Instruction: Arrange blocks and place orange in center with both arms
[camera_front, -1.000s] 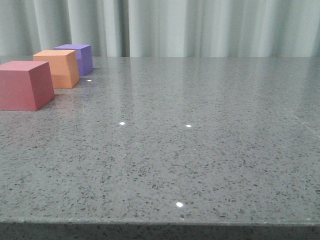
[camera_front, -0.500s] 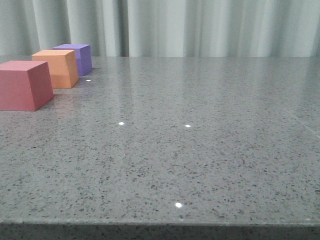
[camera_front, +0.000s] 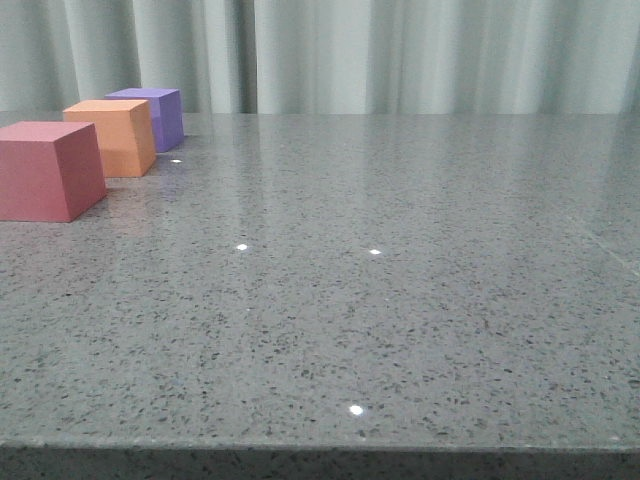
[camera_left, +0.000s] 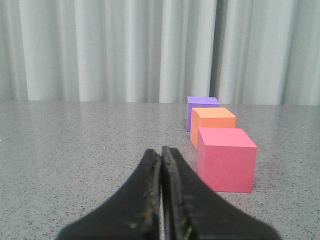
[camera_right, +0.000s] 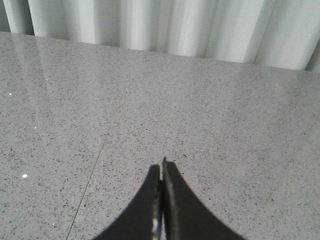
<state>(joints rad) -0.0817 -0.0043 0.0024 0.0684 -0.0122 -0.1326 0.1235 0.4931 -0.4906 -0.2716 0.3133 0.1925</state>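
From the front view, 3 cubes sit in a line on a grey speckled table, all toward 10 o'clock from the table's middle. The red-pink cube is nearest, the orange cube stands in the middle just behind it, and the purple cube is farthest, close to the pale curtain. A narrow gap shows between red-pink and orange; I cannot tell whether orange and purple touch.

My left gripper has its 2 dark fingers pressed together, holding nothing, well above the table, back from the red-pink cube and apart from it. My right gripper is also pinched together on nothing, over bare tabletop.
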